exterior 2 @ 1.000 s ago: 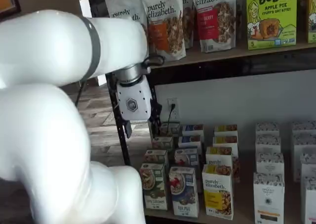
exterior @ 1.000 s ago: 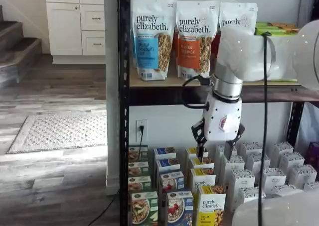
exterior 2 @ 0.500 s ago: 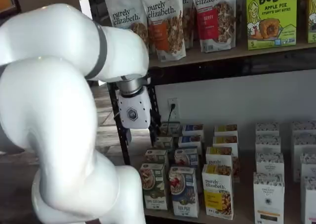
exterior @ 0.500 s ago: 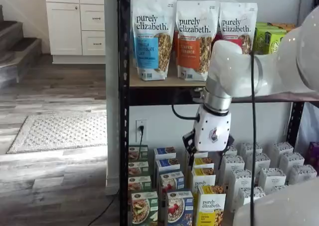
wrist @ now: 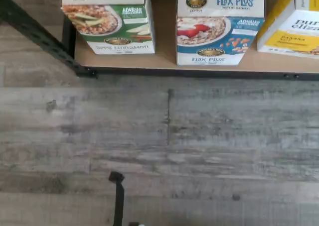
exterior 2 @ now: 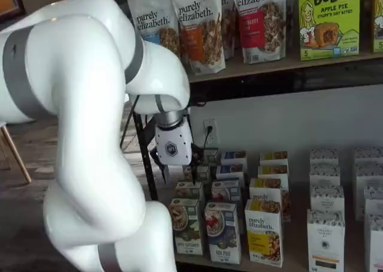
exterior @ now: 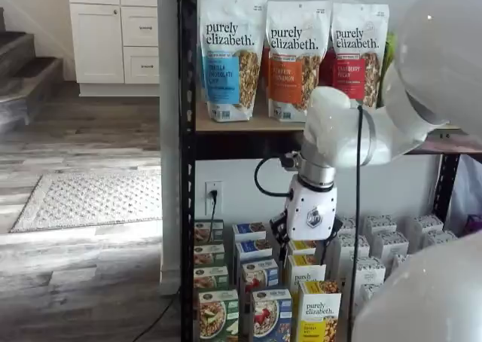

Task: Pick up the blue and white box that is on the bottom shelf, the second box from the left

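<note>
The blue and white box (wrist: pixel 220 26) stood at the near edge of the bottom shelf (wrist: pixel 164 61), between a green carton (wrist: pixel 108 20) and a yellow carton (wrist: pixel 295 24). The gripper (exterior 2: pixel 176 170) hung above the left rows, touching no box; its fingers were wide apart.

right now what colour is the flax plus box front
Blue with a white band, clearest in the wrist view on the blue and white Flax Plus carton.

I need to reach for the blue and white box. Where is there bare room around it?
Bare board shows on both sides of the blue and white box, toward the green carton and the yellow carton. In front is bare floor. Behind it, boxes stand in close rows.
</note>
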`<state>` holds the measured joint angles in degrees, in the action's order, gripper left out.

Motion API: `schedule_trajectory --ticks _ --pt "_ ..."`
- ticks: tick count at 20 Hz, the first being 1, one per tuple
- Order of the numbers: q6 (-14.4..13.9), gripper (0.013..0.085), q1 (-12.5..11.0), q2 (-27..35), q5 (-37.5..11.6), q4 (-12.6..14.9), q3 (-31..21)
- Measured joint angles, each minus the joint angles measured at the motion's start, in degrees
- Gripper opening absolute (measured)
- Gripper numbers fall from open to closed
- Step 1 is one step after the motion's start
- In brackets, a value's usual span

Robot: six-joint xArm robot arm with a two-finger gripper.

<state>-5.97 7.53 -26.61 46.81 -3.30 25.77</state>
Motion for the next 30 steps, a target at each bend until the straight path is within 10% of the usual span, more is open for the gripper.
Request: schedule_trajectory --ticks 10,30 --pt "3.33 0.085 -1.68 11.28 -9.47 -1.49 1.63" --pt "0.85 0.085 1.48 33.2 -23.03 -1.36 9.39"
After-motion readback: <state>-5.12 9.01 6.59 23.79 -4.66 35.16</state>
